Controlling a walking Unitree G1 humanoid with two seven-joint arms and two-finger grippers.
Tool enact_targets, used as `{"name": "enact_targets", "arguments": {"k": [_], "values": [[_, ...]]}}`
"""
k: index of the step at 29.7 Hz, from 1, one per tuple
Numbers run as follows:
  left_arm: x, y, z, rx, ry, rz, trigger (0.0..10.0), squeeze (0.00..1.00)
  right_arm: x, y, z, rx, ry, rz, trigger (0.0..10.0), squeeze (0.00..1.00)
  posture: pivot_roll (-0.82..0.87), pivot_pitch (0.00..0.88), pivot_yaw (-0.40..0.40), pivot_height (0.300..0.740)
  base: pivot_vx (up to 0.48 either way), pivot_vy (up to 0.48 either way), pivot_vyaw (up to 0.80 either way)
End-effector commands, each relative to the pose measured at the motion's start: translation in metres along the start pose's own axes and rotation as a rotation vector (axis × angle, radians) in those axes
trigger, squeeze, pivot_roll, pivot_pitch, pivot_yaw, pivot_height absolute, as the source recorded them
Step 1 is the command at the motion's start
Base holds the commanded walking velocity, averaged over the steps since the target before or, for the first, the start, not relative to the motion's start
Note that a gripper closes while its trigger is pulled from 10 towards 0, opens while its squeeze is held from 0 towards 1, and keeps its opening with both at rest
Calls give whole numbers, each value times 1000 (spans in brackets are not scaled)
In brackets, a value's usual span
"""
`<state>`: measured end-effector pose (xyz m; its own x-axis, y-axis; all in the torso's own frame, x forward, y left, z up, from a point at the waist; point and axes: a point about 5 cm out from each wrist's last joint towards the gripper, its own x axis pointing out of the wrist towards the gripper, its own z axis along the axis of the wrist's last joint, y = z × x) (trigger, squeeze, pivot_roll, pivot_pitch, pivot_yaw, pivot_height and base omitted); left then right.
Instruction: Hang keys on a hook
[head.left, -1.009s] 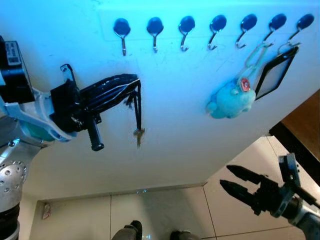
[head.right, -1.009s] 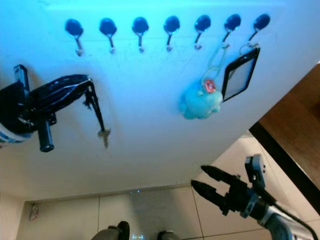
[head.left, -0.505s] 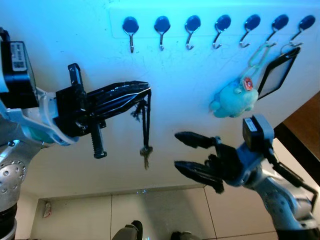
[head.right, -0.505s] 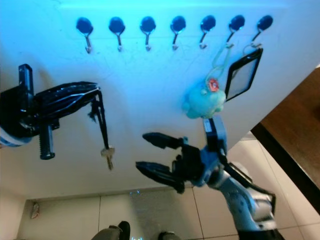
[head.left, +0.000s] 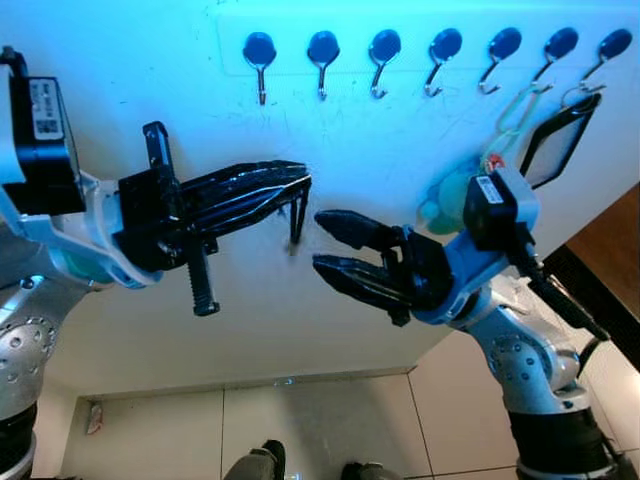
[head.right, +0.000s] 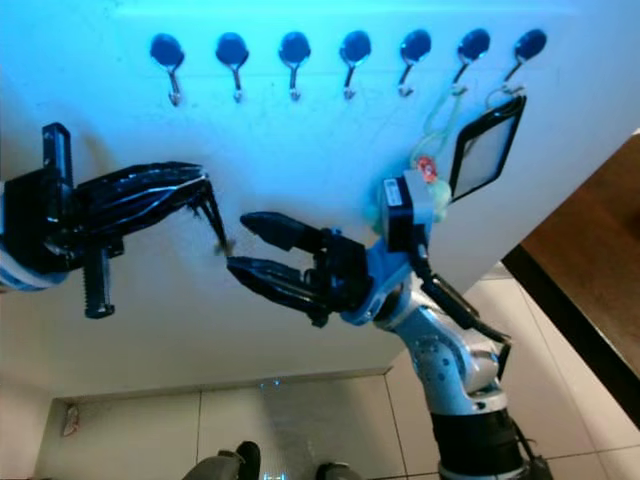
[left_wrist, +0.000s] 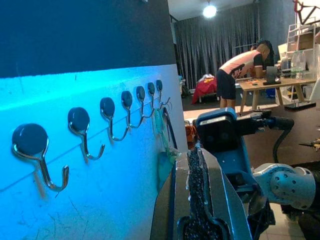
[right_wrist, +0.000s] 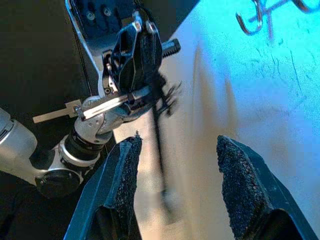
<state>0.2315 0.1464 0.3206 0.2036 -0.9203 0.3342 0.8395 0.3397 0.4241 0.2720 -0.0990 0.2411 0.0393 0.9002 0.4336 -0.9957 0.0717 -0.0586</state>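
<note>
Landmark: hook row (head.left: 430, 50) along top of white board (head.left: 150, 60). Five hooks from robot's left end bare; bare board under them, open approach. Two hooks at robot's right end taken: blue plush (head.left: 440, 205) and black card holder (head.left: 550, 150) hang there, blocking that end. Below row, mid-board: left gripper (head.left: 300, 185), clamped on keys (head.left: 297, 215), and right gripper (head.left: 318, 242), fingers spread, sit tip to tip, near each other, crowding that spot. Floor (head.left: 320, 430) below board open.

Keys (right_wrist: 161, 145) motion-blurred; plush toy (head.left: 447, 200) half hidden behind right arm.
</note>
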Motion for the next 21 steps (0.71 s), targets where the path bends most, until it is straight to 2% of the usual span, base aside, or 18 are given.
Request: {"name": "enact_targets", "arguments": {"k": [1,2,3,4,5,6,11,12,13,14,21], "values": [[3,-2,2,11,7,-23,10000,0,3,-1,3,-8,-12,10,6941,0,17,94,56,740,0,0,0],[3,-2,2,11,7,-23,10000,0,3,-1,3,-8,-12,10,6941,0,17,94,56,740,0,0,0],[4,-2,2,10,5,-25,10000,0,4,-2,5,-12,-18,12,4627,0,17,94,56,740,0,0,0],[4,-2,2,10,5,-25,10000,0,4,-2,5,-12,-18,12,4627,0,17,94,56,740,0,0,0],[5,-3,2,10,3,-27,10000,0,6,-1,6,-8,-24,30,431,0,18,93,57,740,0,0,0],[5,-3,2,11,3,-28,10000,0,7,0,6,0,-23,49,0,0,18,93,57,740,0,0,0],[5,-3,2,12,5,-30,10000,0,8,6,3,25,0,107,0,0,21,92,58,740,0,0,0],[5,-3,3,12,5,-31,10000,0,8,8,2,41,7,131,4000,0,21,92,58,740,0,0,0],[5,-3,3,12,5,-31,10000,0,8,8,2,41,7,131,4000,0,21,92,58,740,0,0,0],[5,-3,3,12,6,-31,10000,0,8,10,2,56,12,150,10000,0,21,92,58,740,0,0,0],[5,-3,3,13,5,-29,10000,0,5,9,4,61,16,158,10000,0,25,94,55,740,0,0,0]]}}
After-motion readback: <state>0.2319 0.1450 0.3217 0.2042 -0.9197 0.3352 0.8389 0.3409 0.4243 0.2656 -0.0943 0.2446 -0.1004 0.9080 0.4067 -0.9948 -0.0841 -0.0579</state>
